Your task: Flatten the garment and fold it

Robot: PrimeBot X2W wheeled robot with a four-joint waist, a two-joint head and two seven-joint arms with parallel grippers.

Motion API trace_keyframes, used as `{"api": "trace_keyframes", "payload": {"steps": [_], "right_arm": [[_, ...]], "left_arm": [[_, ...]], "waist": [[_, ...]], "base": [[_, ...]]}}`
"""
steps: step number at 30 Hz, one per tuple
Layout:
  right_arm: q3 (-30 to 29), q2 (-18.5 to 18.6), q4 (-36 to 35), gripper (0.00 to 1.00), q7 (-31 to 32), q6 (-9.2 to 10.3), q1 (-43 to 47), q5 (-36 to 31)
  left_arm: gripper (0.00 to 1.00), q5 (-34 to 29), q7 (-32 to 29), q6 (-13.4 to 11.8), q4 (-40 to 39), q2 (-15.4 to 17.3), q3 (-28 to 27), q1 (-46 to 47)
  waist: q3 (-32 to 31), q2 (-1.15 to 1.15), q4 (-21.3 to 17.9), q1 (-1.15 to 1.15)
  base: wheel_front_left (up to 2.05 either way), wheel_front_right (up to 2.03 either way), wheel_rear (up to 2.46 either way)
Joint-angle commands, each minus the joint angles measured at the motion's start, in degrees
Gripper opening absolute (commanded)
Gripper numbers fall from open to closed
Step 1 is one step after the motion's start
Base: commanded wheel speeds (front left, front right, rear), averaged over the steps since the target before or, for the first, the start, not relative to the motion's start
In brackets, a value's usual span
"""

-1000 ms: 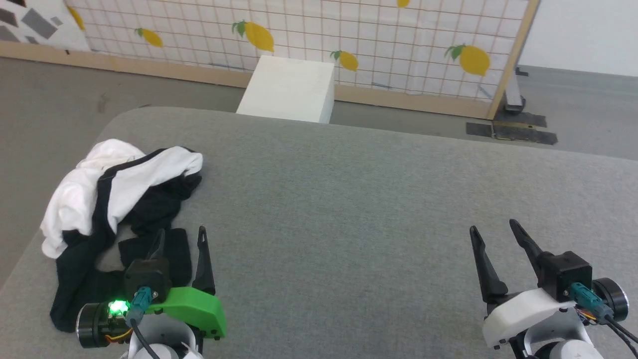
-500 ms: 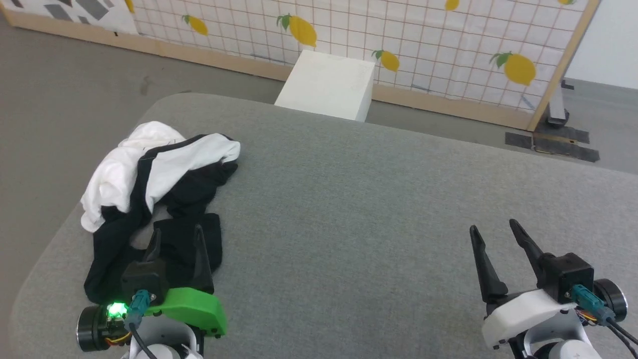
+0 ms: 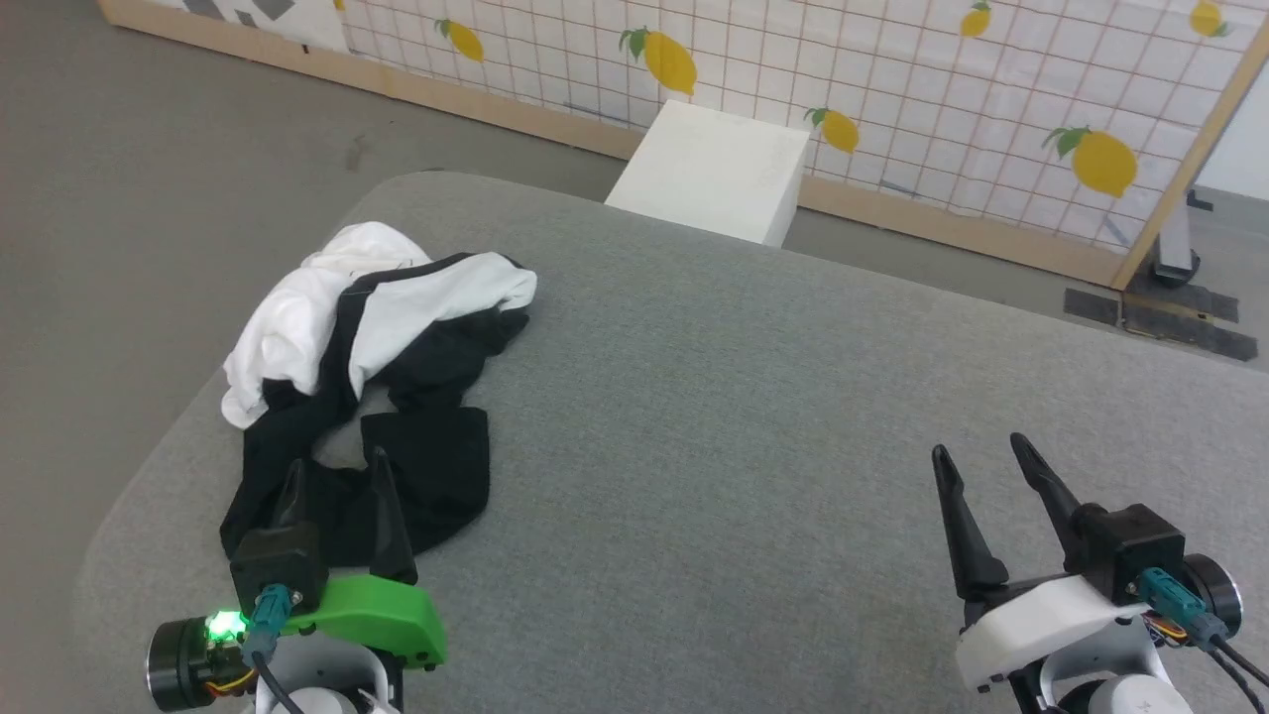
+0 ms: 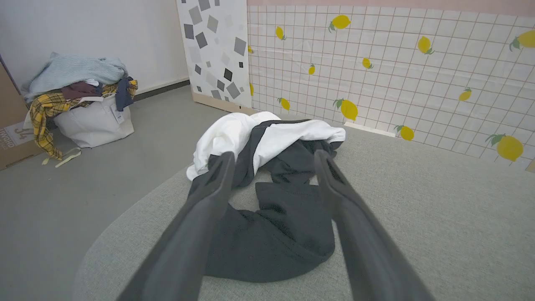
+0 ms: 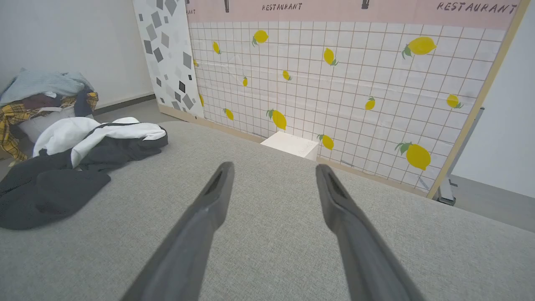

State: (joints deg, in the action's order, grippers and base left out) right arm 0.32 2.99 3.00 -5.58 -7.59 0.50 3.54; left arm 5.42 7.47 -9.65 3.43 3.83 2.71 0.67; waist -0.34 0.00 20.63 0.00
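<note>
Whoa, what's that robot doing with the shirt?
The robot is getting ready to flatten and fold the shirt. The shirt lies crumpled in a heap near the left corner of the grey table, black and white parts all bunched up. The left gripper is open, held well above the table, and is not gripping the shirt. The right gripper is open too, over bare table far from the shirt. No folding has begun.
</note>
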Motion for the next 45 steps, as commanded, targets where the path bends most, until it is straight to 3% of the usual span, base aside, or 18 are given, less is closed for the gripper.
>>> {"api": "trace_keyframes", "payload": {"steps": [1, 45], "right_arm": [[0.16, -0.06, 0.24, 1.0, -0.61, 0.05, -1.05, 0.36], [1.49, -0.1, 2.29, 1.0, -4.66, 0.09, -2.01, 3.52]], "left_arm": [[1.0, 0.49, 0.65, -0.47, 0.29, 0.46, 0.12, -1.04], [1.0, 4.13, 5.84, -7.09, 2.27, 1.4, 0.97, -2.43]], "waist": [[-0.07, 0.0, 0.82, 0.0], [-0.33, 0.0, 14.76, 0.0]], "base": [[0.0, 0.0, 0.0], [0.0, 0.0, 0.0]]}}
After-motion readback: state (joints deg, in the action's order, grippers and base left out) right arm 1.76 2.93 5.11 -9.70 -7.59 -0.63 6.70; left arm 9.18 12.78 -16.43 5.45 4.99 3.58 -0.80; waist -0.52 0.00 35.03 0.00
